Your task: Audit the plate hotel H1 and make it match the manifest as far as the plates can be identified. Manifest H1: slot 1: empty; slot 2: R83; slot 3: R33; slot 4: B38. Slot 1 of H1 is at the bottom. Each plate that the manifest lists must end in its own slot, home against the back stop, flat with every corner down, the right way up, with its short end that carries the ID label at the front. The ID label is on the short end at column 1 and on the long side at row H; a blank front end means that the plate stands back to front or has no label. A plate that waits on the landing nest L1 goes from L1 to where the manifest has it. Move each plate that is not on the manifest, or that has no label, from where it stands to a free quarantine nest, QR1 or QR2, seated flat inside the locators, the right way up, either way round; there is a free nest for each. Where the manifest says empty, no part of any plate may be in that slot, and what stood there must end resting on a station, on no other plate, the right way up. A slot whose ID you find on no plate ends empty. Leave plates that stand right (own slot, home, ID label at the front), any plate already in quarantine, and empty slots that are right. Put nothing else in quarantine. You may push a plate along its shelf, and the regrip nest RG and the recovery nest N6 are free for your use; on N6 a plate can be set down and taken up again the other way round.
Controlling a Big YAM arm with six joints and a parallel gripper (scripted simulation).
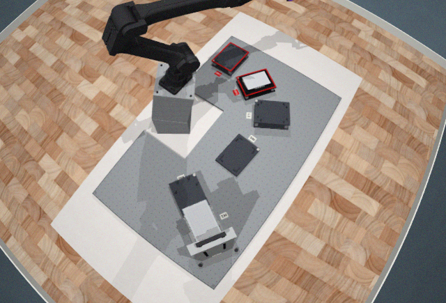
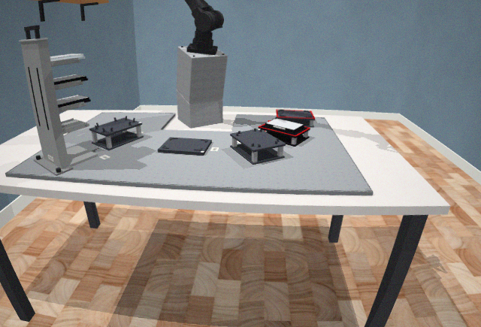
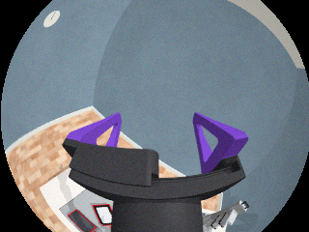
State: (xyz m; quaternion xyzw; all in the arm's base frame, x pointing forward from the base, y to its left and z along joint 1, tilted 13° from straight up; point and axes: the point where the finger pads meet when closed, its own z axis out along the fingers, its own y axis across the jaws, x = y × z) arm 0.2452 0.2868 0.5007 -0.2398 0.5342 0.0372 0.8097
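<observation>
Hotel [image 2: 35, 83] has plates on some shelves; one white plate [image 1: 256, 81] sits in a red nest [image 1: 242, 87]. Gripper [image 3: 156, 137] is wide apart, empty, far off, so sorting looks unfinished

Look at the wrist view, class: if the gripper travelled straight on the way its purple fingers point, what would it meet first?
Nothing nearby, it seems. The gripper stands open and empty, aimed over the table edge at the blue-grey wall; the way looks free until that wall, though its depth is unclear.
</observation>
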